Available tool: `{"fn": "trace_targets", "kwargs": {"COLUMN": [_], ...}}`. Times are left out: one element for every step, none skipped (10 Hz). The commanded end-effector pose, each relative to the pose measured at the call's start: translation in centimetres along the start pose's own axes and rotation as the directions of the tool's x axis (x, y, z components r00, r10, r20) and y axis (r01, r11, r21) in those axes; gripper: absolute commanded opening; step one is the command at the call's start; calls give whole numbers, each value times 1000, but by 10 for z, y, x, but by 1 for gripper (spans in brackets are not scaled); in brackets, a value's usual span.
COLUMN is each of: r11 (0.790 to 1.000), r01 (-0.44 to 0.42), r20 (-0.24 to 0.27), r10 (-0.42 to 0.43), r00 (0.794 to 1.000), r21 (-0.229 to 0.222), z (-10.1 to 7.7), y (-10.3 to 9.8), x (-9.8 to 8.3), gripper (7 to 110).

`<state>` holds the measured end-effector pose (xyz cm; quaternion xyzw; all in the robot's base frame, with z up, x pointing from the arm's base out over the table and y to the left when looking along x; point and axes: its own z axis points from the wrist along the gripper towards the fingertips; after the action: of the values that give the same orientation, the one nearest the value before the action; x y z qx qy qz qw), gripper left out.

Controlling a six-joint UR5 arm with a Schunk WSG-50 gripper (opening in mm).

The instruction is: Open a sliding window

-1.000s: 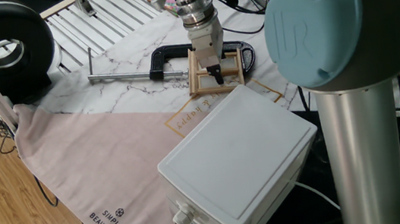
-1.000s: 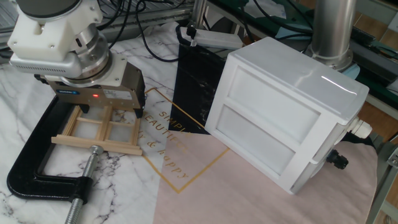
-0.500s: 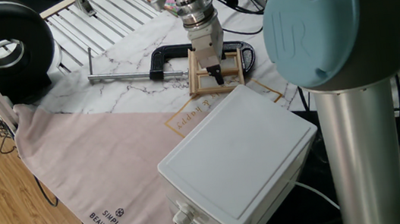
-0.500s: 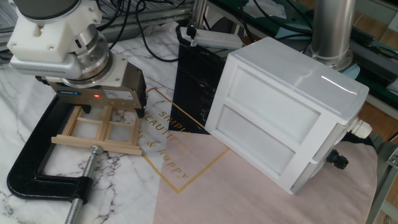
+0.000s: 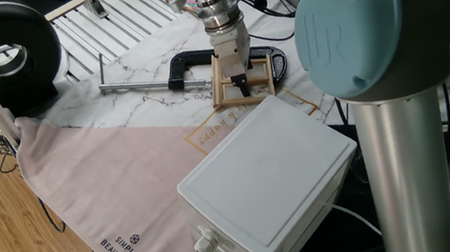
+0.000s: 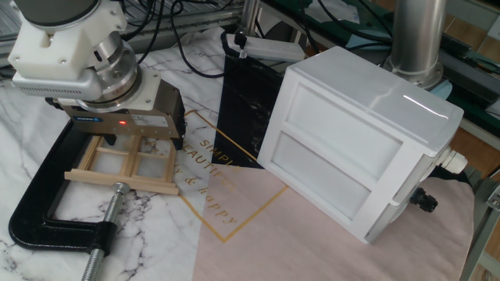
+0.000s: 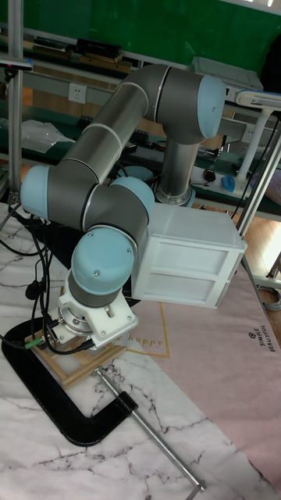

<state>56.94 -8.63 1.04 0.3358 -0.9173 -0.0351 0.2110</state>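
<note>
The sliding window (image 6: 129, 170) is a small light wooden frame with pale panes, lying flat on the marble top and held by a black C-clamp (image 6: 37, 228). My gripper (image 6: 142, 144) points down at a tilt over the window's far half. Its dark fingers (image 6: 176, 144) stand spread apart with their tips down at the frame. In one fixed view the gripper (image 5: 241, 84) covers the middle of the window (image 5: 259, 77). In the tall fixed view the window (image 7: 78, 366) pokes out from under the gripper's body, and the fingertips are hidden.
The clamp's screw bar (image 5: 134, 86) runs left across the marble. A large white box (image 5: 269, 172) stands close beside the window on a pink cloth (image 5: 103, 184). A black round device (image 5: 6, 56) sits at the far left. Cables lie behind.
The gripper's body has crept very slightly sideways over the window. The wooden frame and the clamp look unmoved.
</note>
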Motion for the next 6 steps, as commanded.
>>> {"fn": "trace_targets", "kwargs": {"r11": [1000, 1000, 1000, 1000, 1000, 1000], "r01": [0, 2, 2, 1, 0, 1], "r20": [-9, -7, -3, -2, 0, 4], "r10": [0, -2, -2, -1, 0, -1], "r00": [1000, 1000, 1000, 1000, 1000, 1000], "r21": [-11, -15, -17, -16, -12, -16], "z": [1, 0, 0, 0, -1, 0], "y": [1, 3, 4, 4, 3, 4], "x": [1, 0, -1, -2, -3, -4], "gripper": [44, 44, 44, 44, 44, 44]}}
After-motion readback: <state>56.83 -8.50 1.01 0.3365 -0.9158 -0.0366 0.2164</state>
